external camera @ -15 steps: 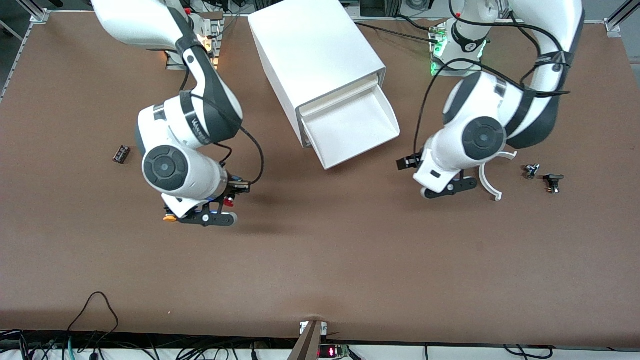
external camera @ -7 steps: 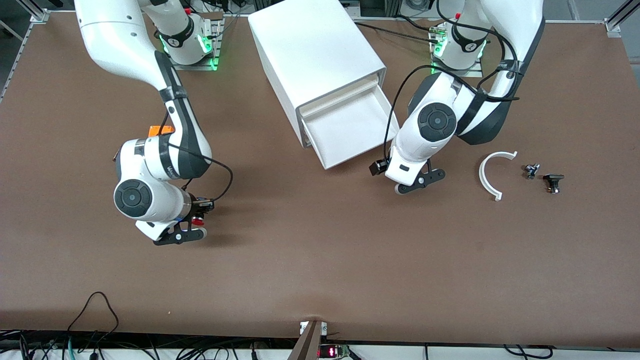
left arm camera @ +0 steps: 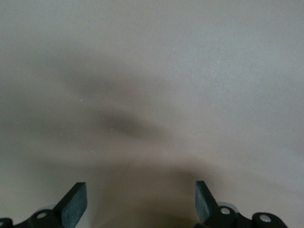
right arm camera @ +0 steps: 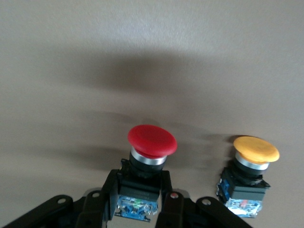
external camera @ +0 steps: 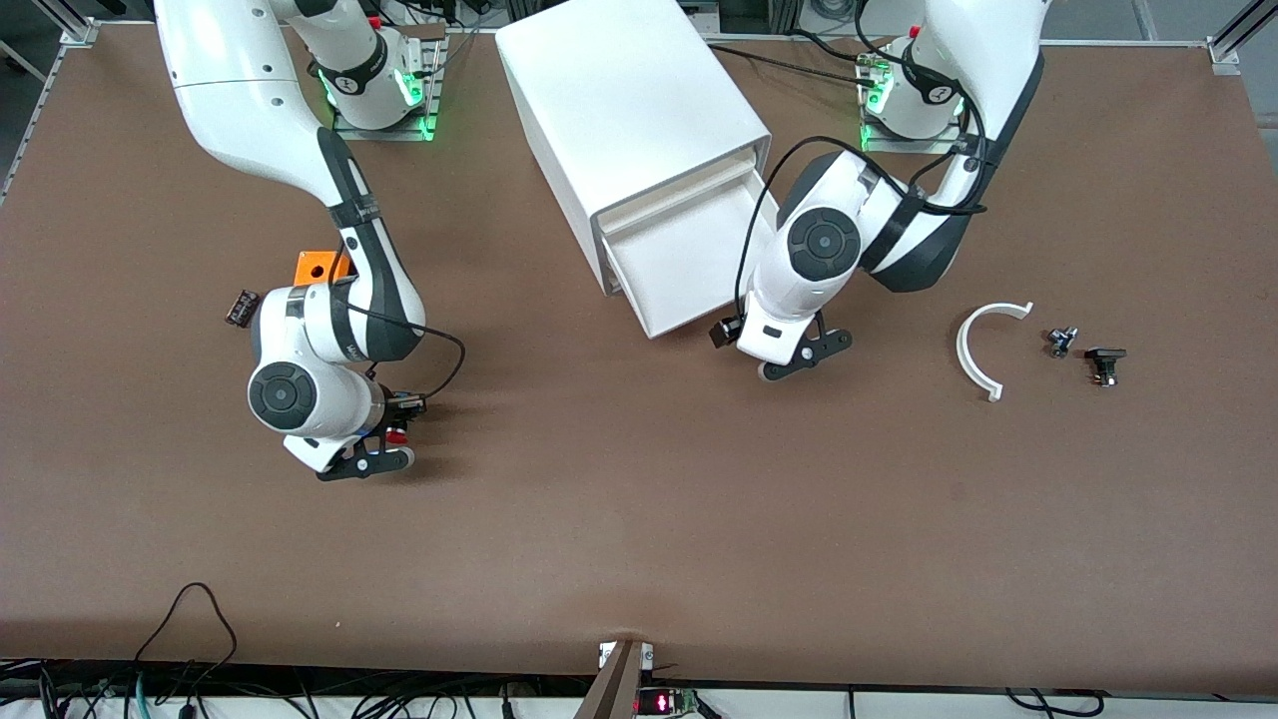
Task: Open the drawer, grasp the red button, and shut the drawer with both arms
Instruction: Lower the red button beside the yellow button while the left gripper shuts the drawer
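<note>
The white cabinet stands at the back middle with one upper drawer pulled out; the drawer shows nothing in it. My right gripper is low over the table toward the right arm's end, shut on the black-and-blue body of the red button. In the right wrist view the button sits between the fingers of my right gripper. My left gripper hangs just in front of the drawer's front corner. In the left wrist view my left gripper is open and empty over bare table.
An orange-yellow button lies close beside the held one; the arm hides it in the front view. An orange box and a small black part lie by the right arm. A white curved piece and small parts lie toward the left arm's end.
My right gripper has carried the red button toward the right arm's end of the table, uncovering the orange box. My left gripper has moved toward the drawer's front corner.
</note>
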### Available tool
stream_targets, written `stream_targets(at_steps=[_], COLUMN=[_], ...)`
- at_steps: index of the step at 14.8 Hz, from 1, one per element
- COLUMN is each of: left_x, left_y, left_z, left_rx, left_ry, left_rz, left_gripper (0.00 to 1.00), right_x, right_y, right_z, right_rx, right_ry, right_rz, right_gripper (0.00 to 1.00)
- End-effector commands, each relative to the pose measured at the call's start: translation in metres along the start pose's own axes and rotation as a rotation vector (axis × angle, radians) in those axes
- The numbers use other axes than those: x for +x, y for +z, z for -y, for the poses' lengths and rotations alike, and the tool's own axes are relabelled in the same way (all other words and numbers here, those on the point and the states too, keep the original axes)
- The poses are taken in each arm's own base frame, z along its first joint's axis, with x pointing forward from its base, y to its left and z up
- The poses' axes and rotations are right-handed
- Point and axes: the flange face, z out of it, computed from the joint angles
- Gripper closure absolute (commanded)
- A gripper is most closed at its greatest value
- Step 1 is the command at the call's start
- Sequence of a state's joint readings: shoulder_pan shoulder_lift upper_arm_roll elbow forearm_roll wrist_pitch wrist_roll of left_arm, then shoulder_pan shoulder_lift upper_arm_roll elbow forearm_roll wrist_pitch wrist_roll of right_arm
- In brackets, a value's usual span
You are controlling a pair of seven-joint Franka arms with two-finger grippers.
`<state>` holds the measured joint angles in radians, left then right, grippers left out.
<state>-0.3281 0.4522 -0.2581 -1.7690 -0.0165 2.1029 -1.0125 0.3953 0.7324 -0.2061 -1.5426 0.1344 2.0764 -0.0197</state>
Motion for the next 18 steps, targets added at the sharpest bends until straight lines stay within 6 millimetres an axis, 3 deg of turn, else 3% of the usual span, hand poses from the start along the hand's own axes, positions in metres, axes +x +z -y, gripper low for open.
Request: stream_targets(at_steps=[1, 5, 6, 7, 8, 11, 14, 18], left_x=[-0.012, -0.035, -0.049, -0.052, -0.057, -0.079, -0.1, -0.123], left_y=[0.018, 0.022, 0.023, 0.022, 0.024, 0.026, 0.027, 0.032], left_z=[0.005, -0.005, -0.013, -0.013, -0.013, -0.019, -0.026, -0.034], left_rx=[0.037, 0.046, 0.041, 0.042, 0.058, 0.066, 0.066, 0.063], left_ry=[0.007, 0.048, 0.064, 0.067, 0.071, 0.08, 0.099, 0.125], left_rz=[-0.001, 0.015, 0.025, 0.029, 0.042, 0.103, 0.144, 0.176], left_gripper=[0.0, 0.0, 0.0, 0.0, 0.0, 0.0, 0.0, 0.0], right_x=[-0.003, -0.001, -0.001, 0.0, 0.001, 0.005, 0.005, -0.01], right_y=[0.005, 0.009, 0.008, 0.007, 0.003, -0.018, -0.062, -0.12], right_z=[0.001, 0.001, 0.004, 0.003, 0.002, 0.004, 0.001, -0.005], right_rx=[0.022, 0.02, 0.022, 0.022, 0.023, 0.023, 0.03, 0.052], right_ry=[-0.027, -0.054, -0.057, -0.056, -0.053, -0.049, -0.056, -0.04], right_rz=[-0.006, -0.015, -0.016, -0.021, -0.027, -0.057, -0.12, -0.149], right_gripper=[1.0, 0.96, 0.74, 0.29, 0.01, 0.01, 0.01, 0.0])
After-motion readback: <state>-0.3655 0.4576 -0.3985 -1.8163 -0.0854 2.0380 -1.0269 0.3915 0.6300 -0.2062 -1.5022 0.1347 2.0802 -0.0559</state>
